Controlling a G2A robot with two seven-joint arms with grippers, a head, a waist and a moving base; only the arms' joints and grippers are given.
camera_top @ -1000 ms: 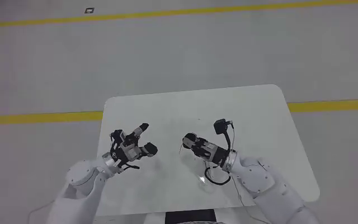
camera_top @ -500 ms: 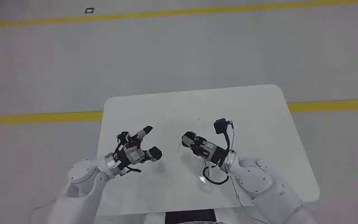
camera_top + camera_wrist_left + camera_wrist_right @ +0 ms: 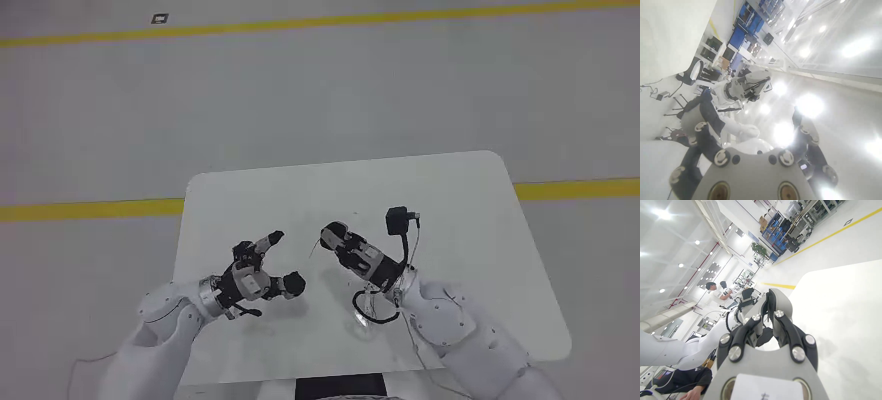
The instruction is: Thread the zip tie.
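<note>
White table [image 3: 460,200] | right pincer [image 3: 332,236] clenched on zip tie [image 3: 316,247] | left pincer [image 3: 285,261] released, nearby

Zip tie [image 3: 768,311] in right end effector [image 3: 333,237], left end effector [image 3: 283,262] nearby, over table [image 3: 450,200]

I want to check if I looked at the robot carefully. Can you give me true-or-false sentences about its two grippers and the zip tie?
1. The left gripper is open. True.
2. The right gripper is wide open too. False: it is shut on the zip tie, a thin dark strip between its pads.
3. Both grippers are over the white table. True.
4. The two grippers are touching each other. False: there is a gap between them.
</note>
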